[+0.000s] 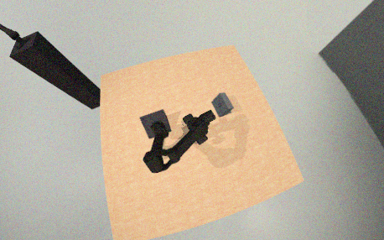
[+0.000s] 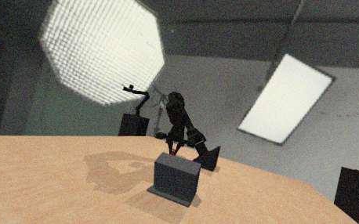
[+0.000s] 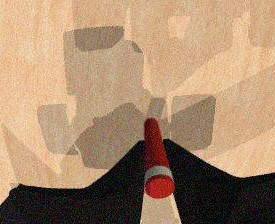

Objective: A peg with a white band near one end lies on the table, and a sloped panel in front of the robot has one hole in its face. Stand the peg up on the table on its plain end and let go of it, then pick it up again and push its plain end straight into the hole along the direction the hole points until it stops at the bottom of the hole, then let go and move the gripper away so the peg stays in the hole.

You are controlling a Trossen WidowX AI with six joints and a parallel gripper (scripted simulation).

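The red peg shows in the wrist view with its white band at the end nearest the camera and its plain end pointing away at the tan table. My gripper is shut on the peg, with a black finger against each side of it. In the exterior view the peg shows only as a small red sliver between the fingers, just behind the top edge of the grey sloped panel. The panel's hole is not visible. I cannot tell whether the peg touches the table.
The arm's dark base block stands near the middle of the table, left of the panel. A black stand with a camera arm rises behind the table, and another stand is off its right edge. The table edge runs close on the right.
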